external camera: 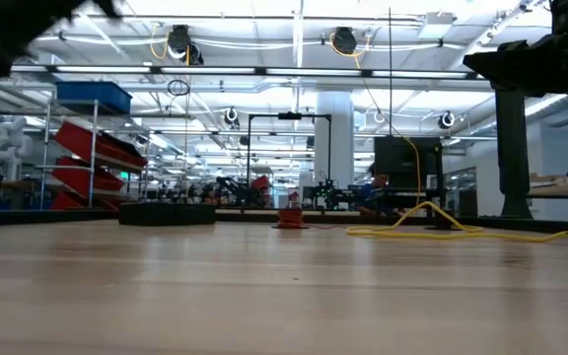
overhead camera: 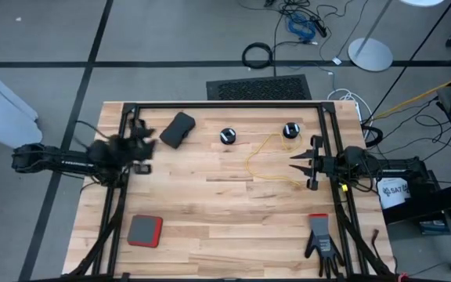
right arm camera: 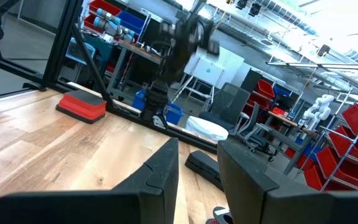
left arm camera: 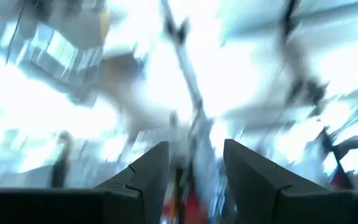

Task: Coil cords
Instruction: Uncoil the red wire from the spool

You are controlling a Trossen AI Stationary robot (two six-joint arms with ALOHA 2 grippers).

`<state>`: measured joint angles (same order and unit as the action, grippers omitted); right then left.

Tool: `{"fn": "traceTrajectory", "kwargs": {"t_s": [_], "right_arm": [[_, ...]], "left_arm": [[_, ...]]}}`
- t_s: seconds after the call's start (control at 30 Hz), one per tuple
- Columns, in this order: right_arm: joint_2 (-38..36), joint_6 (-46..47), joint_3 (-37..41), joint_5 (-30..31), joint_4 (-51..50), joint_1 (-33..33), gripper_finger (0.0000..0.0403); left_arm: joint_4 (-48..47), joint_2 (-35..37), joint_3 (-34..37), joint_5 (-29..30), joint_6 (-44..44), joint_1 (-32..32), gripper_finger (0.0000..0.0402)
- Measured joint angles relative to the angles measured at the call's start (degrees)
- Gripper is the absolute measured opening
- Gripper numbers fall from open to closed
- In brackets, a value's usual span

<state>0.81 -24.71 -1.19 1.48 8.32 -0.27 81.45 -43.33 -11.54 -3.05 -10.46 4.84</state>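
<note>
Nearest the front edge of the wooden tabletop (overhead camera: 233, 227), in the high view, a red-and-grey pad (overhead camera: 144, 231) lies toward the left side and a black work glove (overhead camera: 320, 239) lies toward the right. Farther in, the right claw (overhead camera: 295, 162) hangs above the right part of the boards with its fingers spread apart, empty; its own wrist view shows the same gap between the two dark fingers (right arm camera: 160, 171). Just beside its tips lies the yellow cord (overhead camera: 266, 160), a loose, thin loop sprawled on the wood, running back to a small round black reel (overhead camera: 290, 130) with a pale centre. In the low view the cord (external camera: 452, 229) shows as a flat tangle on the far right of the tabletop. A reddish-orange cord cannot be made out at this distance.

Across the middle, the left claw (overhead camera: 149, 147) is at the left side, blurred; its wrist view points up at the ceiling, and its fingers (left arm camera: 148, 171) stand spread with nothing between them. Farther back, a second black reel (overhead camera: 227, 136) sits near the centre, well apart from the first, and a dark flat pouch (overhead camera: 178, 130) lies to its left, tilted, near the left claw.

Beyond the tabletop, a black floor mat (overhead camera: 258, 88) and a thick black cable ring (overhead camera: 257, 55) lie on the floor.
</note>
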Motion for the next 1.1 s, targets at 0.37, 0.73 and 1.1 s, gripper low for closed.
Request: {"fn": "traceTrajectory", "kwargs": {"t_s": [0.37, 0.73, 1.1], "right_arm": [[0.0, 0.0, 0.0, 0.0, 0.0, 0.0, 0.0098], [0.0, 0.0, 0.0, 0.0, 0.0, 0.0, 0.0098], [0.0, 0.0, 0.0, 0.0, 0.0, 0.0, 0.0098]], "left_arm": [[-90.3, -5.3, -43.3, 13.3, -3.2, 0.1, 0.0162], [-123.6, -14.7, -33.9, 18.2, 19.0, -0.6, 0.0162], [-13.8, -25.7, -1.5, 11.2, 14.0, -1.0, 0.0162]]}}
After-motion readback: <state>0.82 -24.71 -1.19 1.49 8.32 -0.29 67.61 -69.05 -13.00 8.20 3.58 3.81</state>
